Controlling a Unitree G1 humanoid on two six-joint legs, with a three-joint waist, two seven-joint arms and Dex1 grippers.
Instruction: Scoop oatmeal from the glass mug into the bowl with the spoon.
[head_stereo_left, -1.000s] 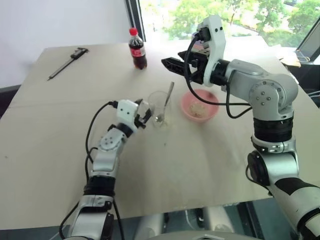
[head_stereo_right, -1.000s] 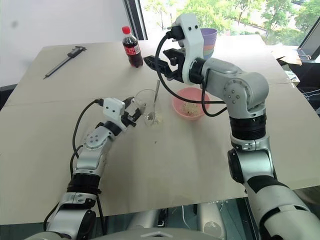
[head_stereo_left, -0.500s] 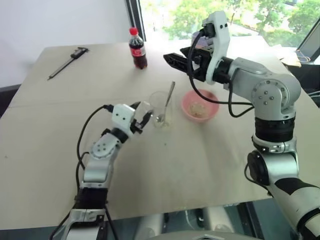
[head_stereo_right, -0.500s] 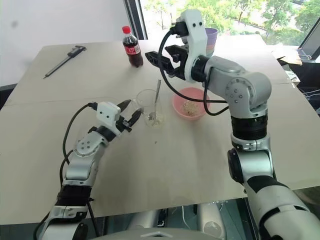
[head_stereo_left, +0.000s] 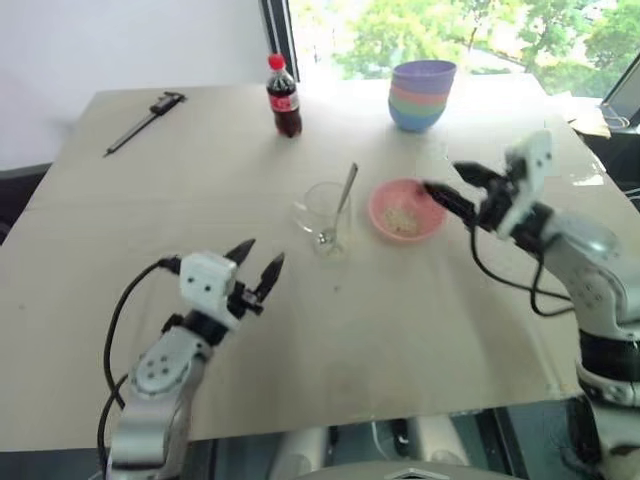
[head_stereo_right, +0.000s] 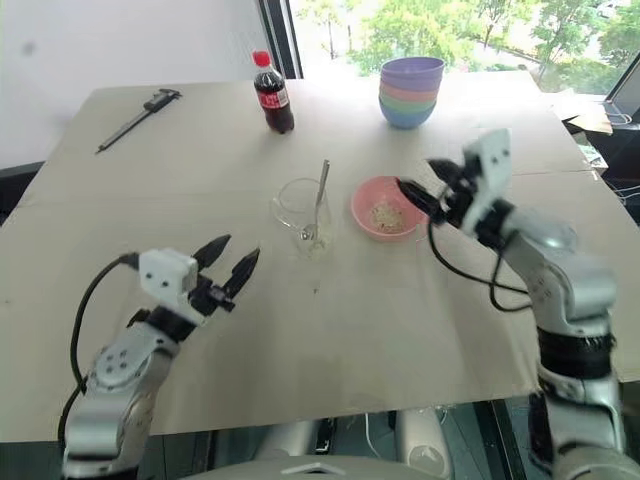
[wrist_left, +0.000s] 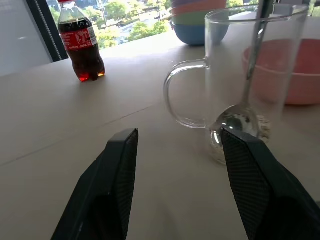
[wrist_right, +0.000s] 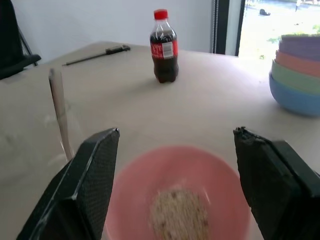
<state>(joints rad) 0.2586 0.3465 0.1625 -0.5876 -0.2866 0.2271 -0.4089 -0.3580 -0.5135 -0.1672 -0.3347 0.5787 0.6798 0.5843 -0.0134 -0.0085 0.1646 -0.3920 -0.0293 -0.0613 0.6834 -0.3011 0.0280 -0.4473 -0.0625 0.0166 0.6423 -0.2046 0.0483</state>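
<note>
Taking the glass mug (head_stereo_left: 326, 212) as the landmark on the tan surface (head_stereo_left: 420, 310): far to its left and toward the back edge lies a long dark caliper-like tool (head_stereo_left: 143, 122). Nearer the robot and to the mug's left, the left gripper (head_stereo_left: 256, 266) hangs just above the surface, well apart from the mug, its two black fingers spread and holding nothing. The mug stands upright with its handle turned to the left, and the spoon (head_stereo_left: 338, 203) leans inside it, bowl end down at the bottom among a few grains, handle rising past the rim toward the back right. Behind the mug stands a cola bottle (head_stereo_left: 283, 96) with a red cap. Just to the mug's right sits the pink bowl (head_stereo_left: 404, 211), apart from it, with a small clump of oatmeal (head_stereo_left: 403, 218) in its middle. Behind the bowl, a stack of bowls (head_stereo_left: 421, 95) rests near the window. Farthest right of the mug, the right gripper (head_stereo_left: 448, 189) hovers at the bowl's right rim, fingers wide apart and empty, pointing back toward the mug.
</note>
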